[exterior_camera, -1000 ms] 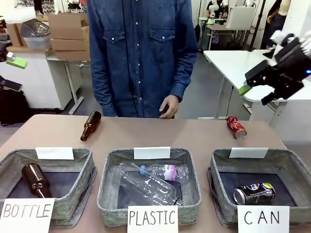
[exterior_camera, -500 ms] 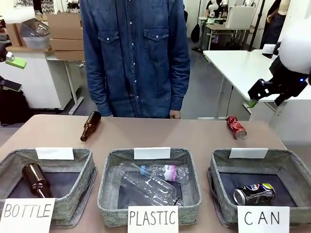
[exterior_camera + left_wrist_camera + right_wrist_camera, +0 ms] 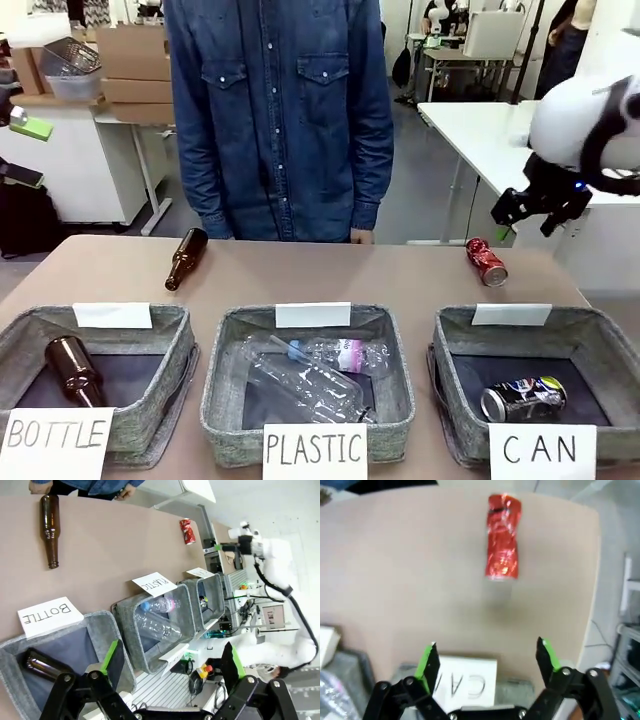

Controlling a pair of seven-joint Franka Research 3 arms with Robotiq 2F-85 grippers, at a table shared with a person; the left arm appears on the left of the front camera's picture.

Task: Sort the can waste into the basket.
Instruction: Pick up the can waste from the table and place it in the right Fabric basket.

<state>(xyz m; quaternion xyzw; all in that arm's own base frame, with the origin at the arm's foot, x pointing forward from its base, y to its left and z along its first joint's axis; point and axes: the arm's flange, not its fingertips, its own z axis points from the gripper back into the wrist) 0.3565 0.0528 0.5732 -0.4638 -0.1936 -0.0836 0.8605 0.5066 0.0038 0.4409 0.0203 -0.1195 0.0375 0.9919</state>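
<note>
Red metal, creased along its side: one can (image 3: 486, 262) lies on its side on the bare tan desk (image 3: 330, 275), at 11 o'clock of the "CAN" basket (image 3: 600, 340) and just beyond its far rim. The dark can (image 3: 522, 397) lies inside that basket, at 6 o'clock on its dark bottom. Above the red can, at about 1 o'clock from it, hangs the right end effector (image 3: 505, 220), clear of the desk.

Its wrist camera adds that the green fingers stand wide apart with nothing between them, the red can at 12 o'clock ahead of them and a white "CAN" card (image 3: 465, 685) below.

At 9 o'clock of the "CAN" basket sit the "PLASTIC" basket (image 3: 225, 400) and the "BOTTLE" basket (image 3: 150, 400). A brown glass bottle (image 3: 186, 258) lies on the desk at 10 o'clock. A person in a denim shirt (image 3: 280, 120) stands at the far edge. Behind are cardboard boxes (image 3: 140, 60) and a white table (image 3: 480, 130).

The left wrist view gives the left end effector (image 3: 170, 655), fingers spread and empty, high over the row of baskets.
</note>
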